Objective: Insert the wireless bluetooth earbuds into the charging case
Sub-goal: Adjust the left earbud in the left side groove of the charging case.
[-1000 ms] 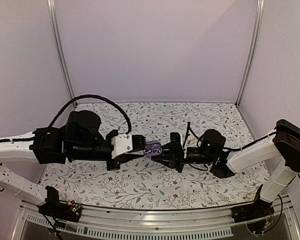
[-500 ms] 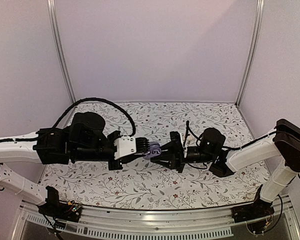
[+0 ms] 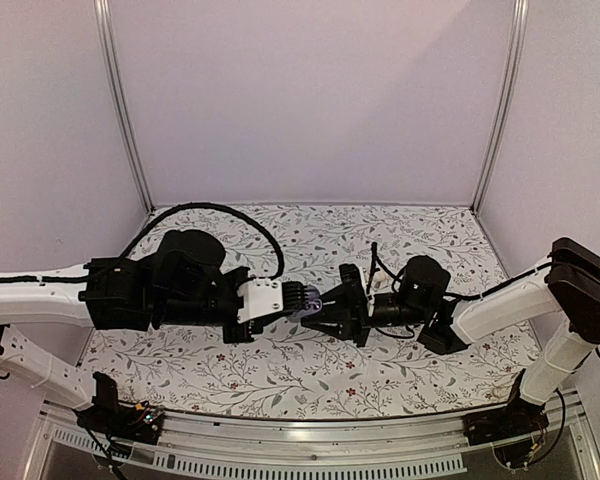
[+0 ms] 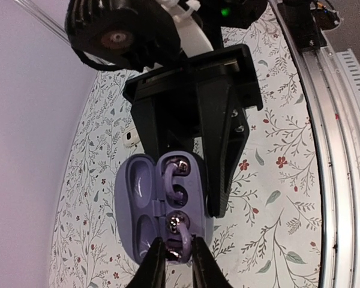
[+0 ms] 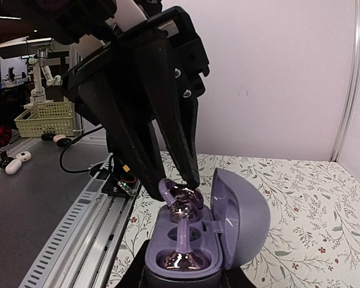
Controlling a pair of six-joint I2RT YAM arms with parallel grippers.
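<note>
Left gripper (image 4: pixel 177 245): fingers close together, closing around the stem of the near bud (image 4: pixel 179 235).
Near bud: purple, stem between the left fingertips (image 5: pixel 192 175), head down at the case socket nearest those tips. Whether it sits fully home cannot be told.
Right gripper (image 3: pixel 320 306): fingers clamped on the two sides of the case (image 5: pixel 159 255), gripping it from below in the right wrist view.
Case: purple, held above the table (image 3: pixel 280 370) between both grippers. It lies straight ahead of the left fingertips and touches the bud they are closing around.
Lid (image 5: pixel 243 219): open, standing up beside the sockets, to one side of the left fingers.
Seated bud (image 4: pixel 175 177): purple, in the socket farther from the left fingertips and nearer the right gripper's palm, stem pointing toward the near bud.
Two grippers: tips facing each other, meeting at the case.
</note>
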